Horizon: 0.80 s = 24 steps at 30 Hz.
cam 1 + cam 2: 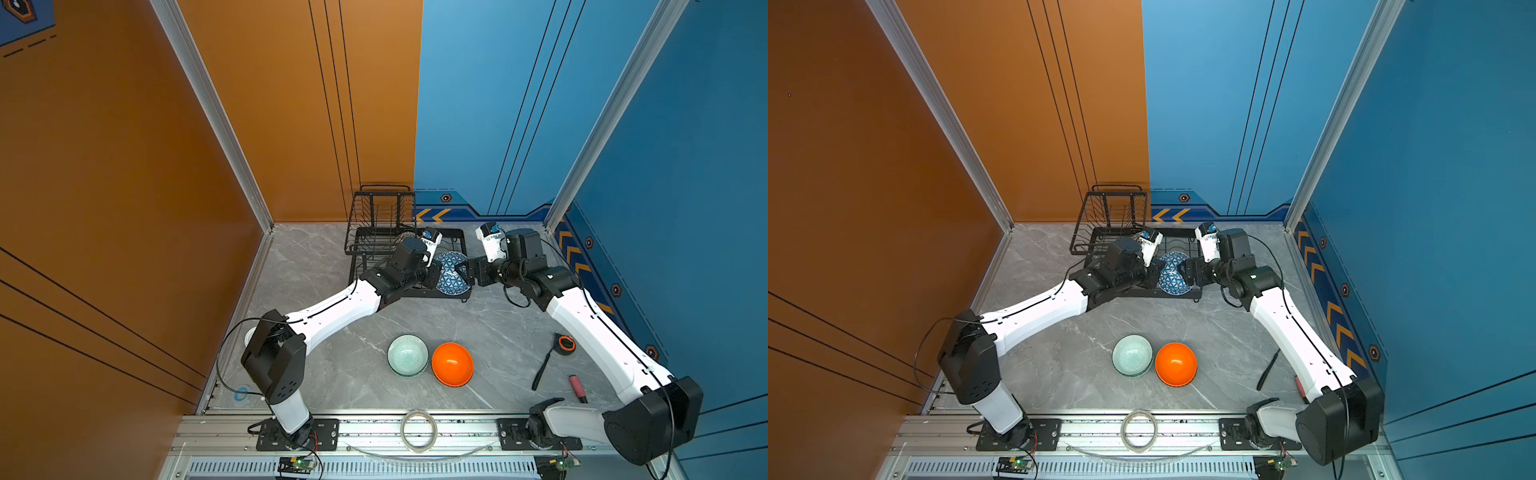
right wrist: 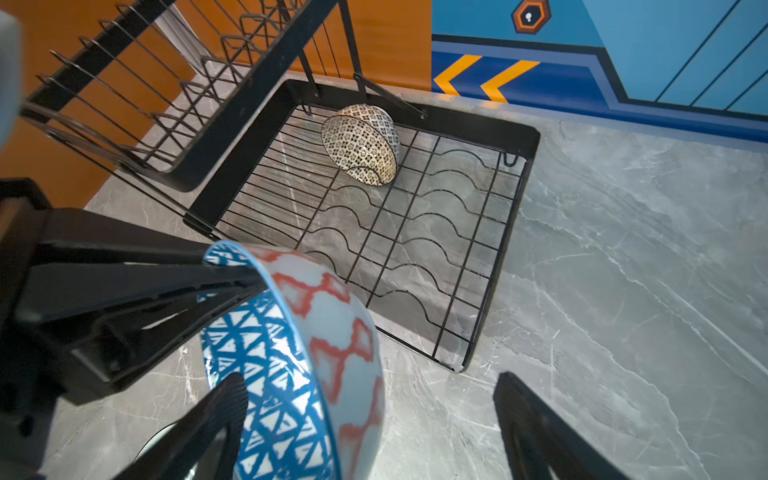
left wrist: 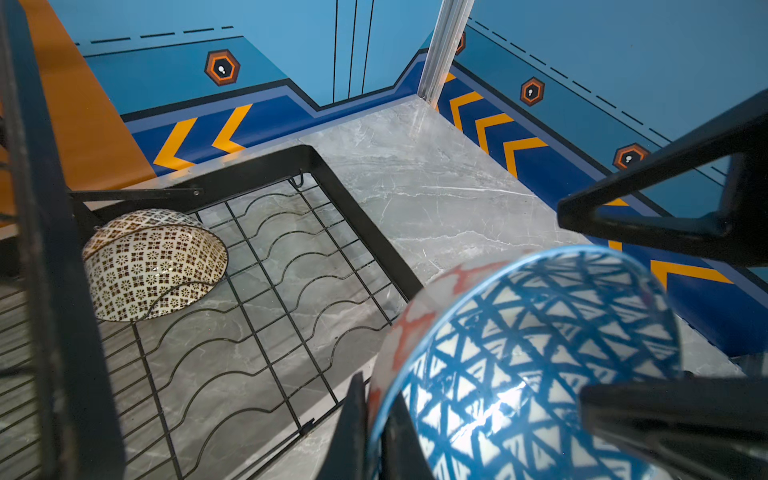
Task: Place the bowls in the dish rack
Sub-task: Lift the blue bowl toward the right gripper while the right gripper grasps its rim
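The blue bowl with white triangles (image 1: 451,276) (image 1: 1173,276) hangs on edge over the near right part of the dish rack (image 1: 461,237) (image 2: 478,116). My left gripper (image 1: 435,271) (image 3: 376,386) is shut on its rim. My right gripper (image 1: 463,266) (image 2: 370,378) is open astride the opposite rim, one finger inside the bowl (image 2: 291,353) and the other well off its pale, red-marked outside. A white bowl with dark lattice (image 3: 153,266) (image 2: 361,143) leans in the lower tray's far corner. A mint bowl (image 1: 407,355) and an orange bowl (image 1: 452,364) sit on the table.
The rack's raised upper basket (image 1: 382,212) stands at the back left of the tray. A tape ring (image 1: 418,430) lies on the front rail. A black tool (image 1: 542,365), a red object (image 1: 577,388) and an orange-and-black item (image 1: 566,344) lie by the right arm.
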Tool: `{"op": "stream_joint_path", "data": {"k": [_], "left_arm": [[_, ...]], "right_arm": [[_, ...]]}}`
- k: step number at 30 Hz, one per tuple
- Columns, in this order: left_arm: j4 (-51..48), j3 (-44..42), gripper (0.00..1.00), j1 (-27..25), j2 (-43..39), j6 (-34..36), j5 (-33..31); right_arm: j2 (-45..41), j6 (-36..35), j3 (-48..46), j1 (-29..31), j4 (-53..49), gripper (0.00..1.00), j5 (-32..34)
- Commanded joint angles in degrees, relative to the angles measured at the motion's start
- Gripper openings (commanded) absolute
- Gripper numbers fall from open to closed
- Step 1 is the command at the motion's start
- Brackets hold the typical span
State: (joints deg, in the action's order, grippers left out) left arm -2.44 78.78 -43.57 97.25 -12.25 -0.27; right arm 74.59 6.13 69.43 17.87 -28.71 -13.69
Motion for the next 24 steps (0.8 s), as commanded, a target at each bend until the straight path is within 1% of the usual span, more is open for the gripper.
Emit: {"op": "stream_joint_path", "data": {"k": [1, 3, 6, 8, 11, 14, 18, 21, 24], "left_arm": [[6.3, 1.5, 0.00, -0.4, -2.1, -0.8, -1.3], [6.6, 1.6, 0.00, -0.5, -2.2, -0.9, -1.3], [7.3, 1.2, 0.00, -0.6, -2.3, -1.2, -1.2], [8.2, 0.7, 0.00, -0.6, -2.3, -1.5, -1.0], [8.6, 0.4, 0.00, -0.8, -2.3, -1.9, -0.3], [8.6, 0.2, 0.00, -0.9, -2.3, -2.0, 0.1], [8.6, -0.4, 0.00, -1.0, -2.6, -2.0, 0.3], [8.5, -0.7, 0.00, -0.9, -2.9, -1.9, 0.6], [6.9, -0.6, 0.00, -0.8, -2.9, -1.7, 1.3]], "right_arm": [[1.4, 4.0, -1.3, -0.9, 2.7, 0.78, -0.9], [1.8, 4.8, -1.4, -1.0, 3.7, 0.72, -1.3], [2.3, 5.8, -1.6, -1.0, 5.1, 0.59, -2.3], [2.6, 6.6, -1.9, -1.0, 6.3, 0.55, -2.8], [2.9, 7.5, -2.5, -1.0, 7.6, 0.47, -3.1], [3.0, 7.9, -2.5, -1.0, 8.5, 0.33, -3.1], [3.1, 7.7, -2.3, -1.0, 8.5, 0.18, -3.2], [3.1, 7.5, -2.0, -1.0, 8.6, 0.00, -3.1], [2.9, 7.2, -1.8, -1.0, 8.5, 0.00, -2.9]]}}
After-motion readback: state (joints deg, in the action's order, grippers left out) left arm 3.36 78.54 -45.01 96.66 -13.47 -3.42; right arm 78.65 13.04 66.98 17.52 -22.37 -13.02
